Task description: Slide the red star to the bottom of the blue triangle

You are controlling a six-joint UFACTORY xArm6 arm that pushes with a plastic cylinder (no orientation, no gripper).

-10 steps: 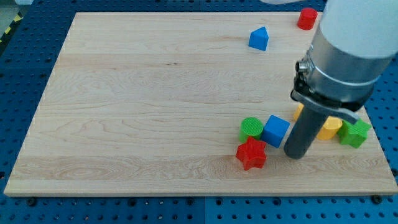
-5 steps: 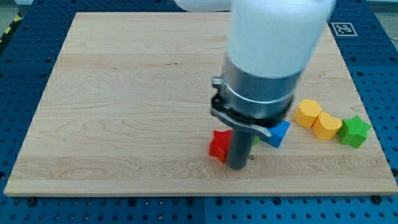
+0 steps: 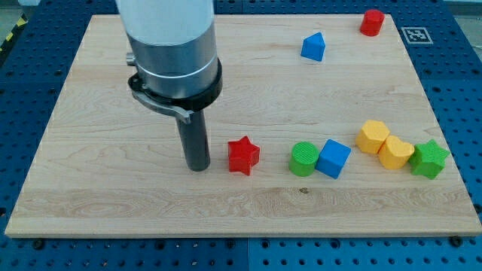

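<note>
Eight small coloured blocks lie on the pale wooden board (image 3: 113,188): two red, two blue, two green, and a pair of yellow pieces pressed together. Counted by kind, there is one red star block (image 3: 243,155), one red cylinder block (image 3: 371,22), one blue triangle block (image 3: 313,47), one blue cube block (image 3: 334,158), one green cylinder block (image 3: 304,159), one green star block (image 3: 429,158), and the two yellow rounded blocks (image 3: 372,136) (image 3: 396,152).

The arm has no claw, so nothing opens or closes; it ends in a straight dark rod, and my tip (image 3: 199,167) rests on the board just to the view's left of the red star, close beside it, though I cannot tell whether the two touch.

The red star has no long axis. It lies flat, with one point toward the view's top and another toward the view's right.

Taking the red star as landmark: the green cylinder sits near it on the view's right, with the blue cube touching that cylinder's far side. Farther right come the two yellow blocks, then the green star against the second one. The blue triangle lies well apart from the red star, toward the view's top and right, and the red cylinder sits beyond it, near the board's top right corner.
</note>
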